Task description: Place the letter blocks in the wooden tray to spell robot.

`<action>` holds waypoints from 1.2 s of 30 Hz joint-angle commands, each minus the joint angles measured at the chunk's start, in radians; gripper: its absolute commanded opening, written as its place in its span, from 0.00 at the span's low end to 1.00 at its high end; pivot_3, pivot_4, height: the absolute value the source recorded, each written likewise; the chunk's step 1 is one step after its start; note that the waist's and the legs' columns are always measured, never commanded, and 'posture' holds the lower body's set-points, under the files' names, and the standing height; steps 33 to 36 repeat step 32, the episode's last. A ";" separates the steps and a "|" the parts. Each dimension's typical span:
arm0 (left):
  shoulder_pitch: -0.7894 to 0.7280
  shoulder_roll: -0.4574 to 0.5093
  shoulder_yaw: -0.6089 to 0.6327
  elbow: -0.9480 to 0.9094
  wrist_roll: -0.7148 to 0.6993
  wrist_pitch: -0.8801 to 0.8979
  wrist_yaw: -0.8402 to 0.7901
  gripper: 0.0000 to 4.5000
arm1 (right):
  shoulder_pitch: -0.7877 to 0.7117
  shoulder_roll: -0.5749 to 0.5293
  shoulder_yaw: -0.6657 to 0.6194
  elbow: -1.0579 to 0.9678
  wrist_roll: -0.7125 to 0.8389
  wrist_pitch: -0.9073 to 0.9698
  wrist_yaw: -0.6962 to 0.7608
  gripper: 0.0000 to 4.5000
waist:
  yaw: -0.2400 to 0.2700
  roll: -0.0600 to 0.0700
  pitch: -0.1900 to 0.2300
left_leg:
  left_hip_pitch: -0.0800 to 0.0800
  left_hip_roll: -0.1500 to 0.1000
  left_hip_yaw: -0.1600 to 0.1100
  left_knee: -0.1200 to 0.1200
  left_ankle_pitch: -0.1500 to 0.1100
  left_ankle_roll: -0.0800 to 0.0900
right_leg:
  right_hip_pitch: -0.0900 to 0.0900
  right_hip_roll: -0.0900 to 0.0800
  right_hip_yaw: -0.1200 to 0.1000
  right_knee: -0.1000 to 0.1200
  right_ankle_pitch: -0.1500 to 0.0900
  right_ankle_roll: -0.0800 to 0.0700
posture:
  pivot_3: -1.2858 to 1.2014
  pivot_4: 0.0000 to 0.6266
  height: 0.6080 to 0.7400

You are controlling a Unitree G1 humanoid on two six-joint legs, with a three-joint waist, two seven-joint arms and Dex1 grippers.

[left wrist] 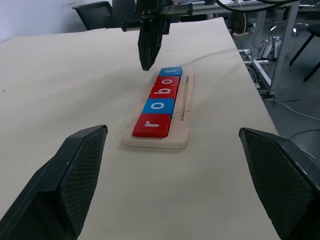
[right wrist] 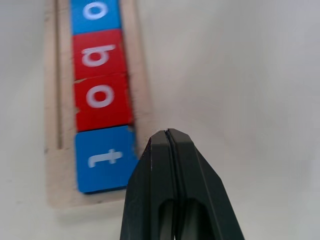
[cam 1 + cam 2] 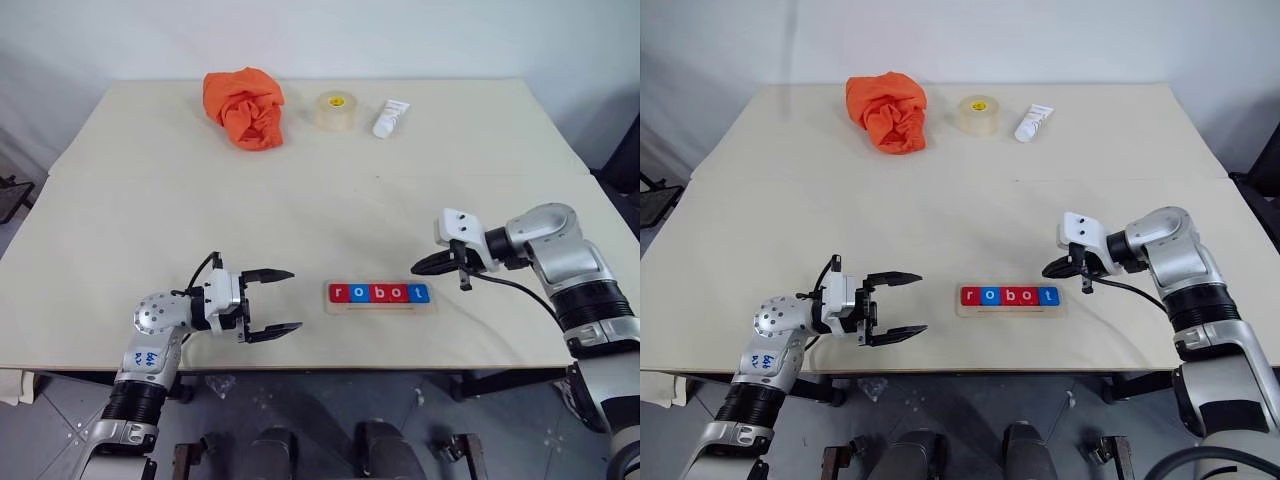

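Note:
Five letter blocks lie in a row in the wooden tray near the table's front edge, reading r, o, b, o, t in red, blue, red, red, blue. My right gripper hangs just above and to the right of the blue t block, fingers pressed together and holding nothing. My left gripper rests level at the front left of the tray, pointing toward it, its two fingers spread wide and empty.
At the table's far side lie a crumpled orange cloth, a roll of clear tape and a white tube. The table's front edge runs just below the tray.

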 commanded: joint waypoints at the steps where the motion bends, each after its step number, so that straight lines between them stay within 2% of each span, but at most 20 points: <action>1: -0.012 -0.002 0.006 0.000 -0.007 -0.014 0.002 1.00 | 0.022 -0.050 -0.052 -0.044 0.015 0.009 -0.004 0.00 | 0.003 0.000 0.000 | 0.000 0.000 0.000 0.000 0.000 0.000 | 0.000 0.000 0.000 0.000 0.000 0.000 | 0.52 0.24 1.00; 4: -0.017 -0.003 0.008 0.009 -0.005 -0.015 0.007 1.00 | 0.066 -0.077 -0.082 -0.101 0.039 0.037 -0.008 0.00 | 0.002 0.000 0.000 | 0.000 0.000 -0.001 0.000 0.000 0.000 | 0.000 0.000 -0.001 -0.001 0.000 0.000 | 0.52 0.24 1.00; 7: -0.019 -0.004 0.015 0.014 0.001 -0.004 0.033 1.00 | 0.128 -0.107 -0.129 -0.179 0.084 0.074 0.006 0.12 | 0.002 0.000 0.000 | 0.000 0.000 0.000 0.000 0.000 0.000 | 0.000 0.000 -0.001 0.000 0.000 0.000 | 0.52 0.24 1.00; 14: -0.039 -0.014 0.080 0.003 -0.007 0.031 0.165 1.00 | 0.270 -0.149 -0.291 -0.210 0.218 0.049 0.003 0.64 | 0.003 0.000 0.000 | 0.000 0.000 0.000 0.000 0.000 0.000 | 0.001 0.000 -0.001 0.000 0.000 0.000 | 0.52 0.24 1.00; 18: -0.006 0.027 0.114 -0.024 -0.046 0.073 0.143 1.00 | 0.369 -0.173 -0.398 -0.185 0.332 -0.023 0.125 0.95 | 0.003 0.000 0.000 | 0.000 0.000 0.000 0.000 0.000 0.000 | 0.001 0.000 -0.001 0.000 0.000 0.000 | 0.52 0.24 1.00; 19: 0.004 0.038 0.125 -0.033 -0.068 0.090 0.126 1.00 | 0.389 -0.182 -0.415 -0.177 0.349 -0.028 0.145 0.99 | 0.002 0.000 0.000 | 0.000 0.000 0.000 0.000 0.000 0.000 | 0.001 0.000 -0.002 0.000 0.000 0.000 | 0.52 0.24 1.00; 25: 0.034 0.097 0.169 -0.045 -0.132 0.146 0.060 1.00 | 0.479 -0.265 -0.420 -0.129 0.519 -0.092 0.163 0.99 | 0.002 0.000 0.000 | 0.001 0.000 0.000 0.000 0.000 0.001 | 0.002 -0.001 -0.002 -0.001 0.000 0.000 | 0.52 0.24 1.00; 30: 0.026 0.111 0.186 -0.054 -0.163 0.172 0.018 1.00 | 0.505 -0.330 -0.355 -0.074 0.551 -0.184 0.163 0.99 | 0.002 0.000 0.000 | 0.001 0.001 0.000 0.000 0.000 0.001 | 0.003 -0.002 -0.004 -0.002 0.000 0.000 | 0.52 0.24 1.00; 32: 0.012 0.104 0.189 -0.046 -0.165 0.156 0.006 1.00 | 0.510 -0.331 -0.351 -0.071 0.604 -0.173 0.163 0.99 | 0.002 0.000 0.000 | 0.001 0.001 0.000 0.000 0.000 0.001 | 0.003 -0.002 -0.004 -0.002 0.000 0.000 | 0.52 0.24 1.00; 36: 0.012 0.104 0.189 -0.046 -0.165 0.156 0.006 1.00 | 0.510 -0.331 -0.351 -0.071 0.604 -0.173 0.163 0.99 | 0.002 0.000 0.000 | 0.001 0.001 0.000 0.000 0.000 0.001 | 0.003 -0.002 -0.004 -0.002 0.000 0.000 | 0.52 0.24 1.00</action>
